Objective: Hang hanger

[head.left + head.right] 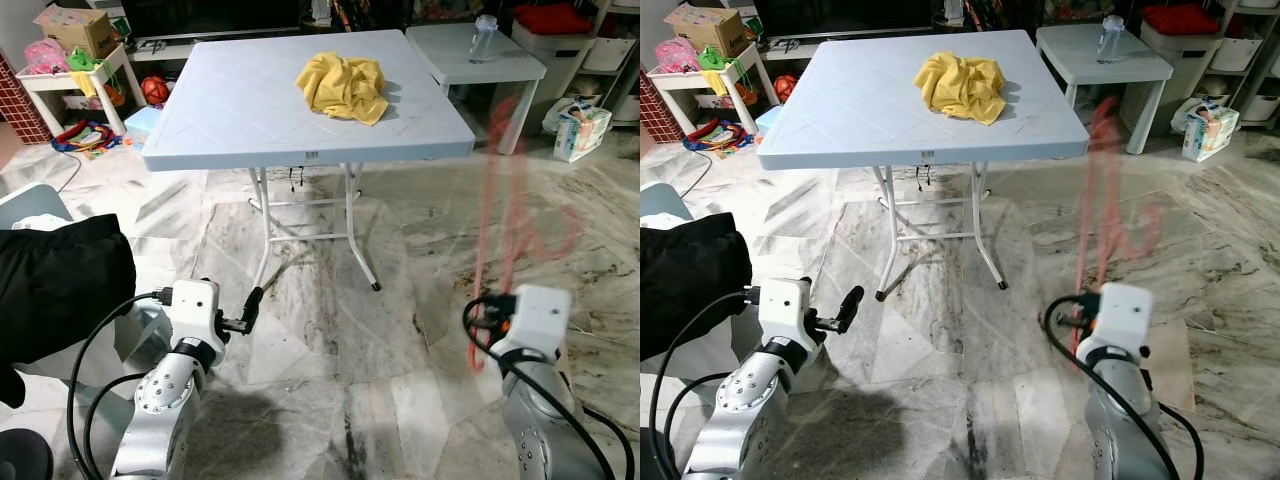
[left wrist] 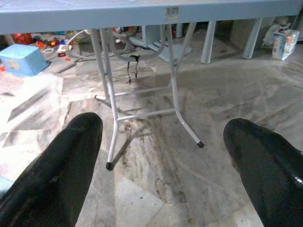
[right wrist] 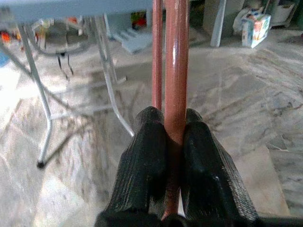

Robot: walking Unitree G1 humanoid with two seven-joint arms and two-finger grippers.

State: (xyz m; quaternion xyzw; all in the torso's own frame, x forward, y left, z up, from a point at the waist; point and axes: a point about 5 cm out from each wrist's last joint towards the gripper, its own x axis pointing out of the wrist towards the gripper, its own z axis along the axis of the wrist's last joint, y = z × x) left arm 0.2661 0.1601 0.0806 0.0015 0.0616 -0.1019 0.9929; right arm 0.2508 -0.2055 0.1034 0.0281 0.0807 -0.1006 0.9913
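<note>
A red hanger [image 3: 176,71] is pinched by its thin bar between the two black fingers of my right gripper [image 3: 175,116], which is shut on it. In the eye views the hanger [image 1: 497,200] is a blurred red streak rising from my right wrist at the lower right, in front of the table's right corner. My left gripper [image 2: 163,127] is open with nothing between its fingers [image 1: 252,305], high over the marble floor and pointing at the table legs [image 2: 110,118].
A light-blue folding table [image 1: 250,120] stands ahead with a crumpled yellow cloth [image 1: 343,85] on it. A small white table [image 1: 500,72] with a bottle [image 1: 483,38] is behind on the right. Black fabric [image 1: 60,280] lies at my left. Toys [image 1: 85,132] crowd the far left.
</note>
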